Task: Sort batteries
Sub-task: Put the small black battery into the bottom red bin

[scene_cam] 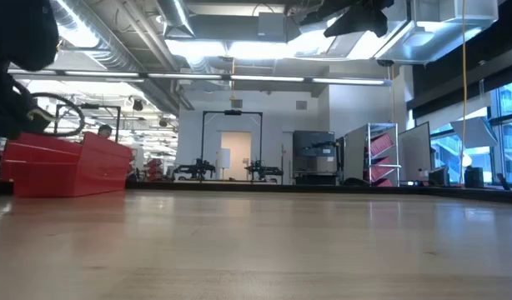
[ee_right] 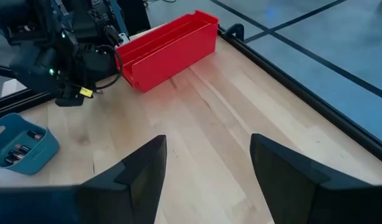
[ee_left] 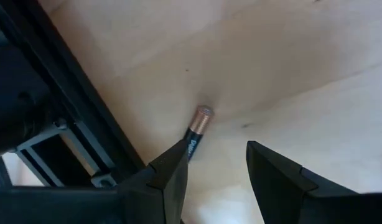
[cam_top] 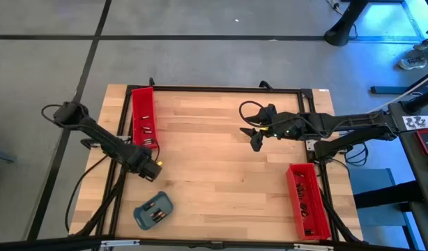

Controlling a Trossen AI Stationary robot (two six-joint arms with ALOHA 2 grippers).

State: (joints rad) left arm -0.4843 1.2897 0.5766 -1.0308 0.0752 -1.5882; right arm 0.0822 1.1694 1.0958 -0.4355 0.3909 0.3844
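One copper-capped black battery below left gripper jaws, which stand apart, near blue tray holding three cells; two red trays; right gripper jaws wide over counter

Two dark jointed arms trail black cables; the left claw wears a yellow tag.

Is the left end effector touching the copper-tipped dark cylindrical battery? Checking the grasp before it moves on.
Not touching. In the left wrist view, the copper-tipped dark cylindrical battery lies on the table, partly hidden behind one finger of the left end effector; both fingers stand clear.
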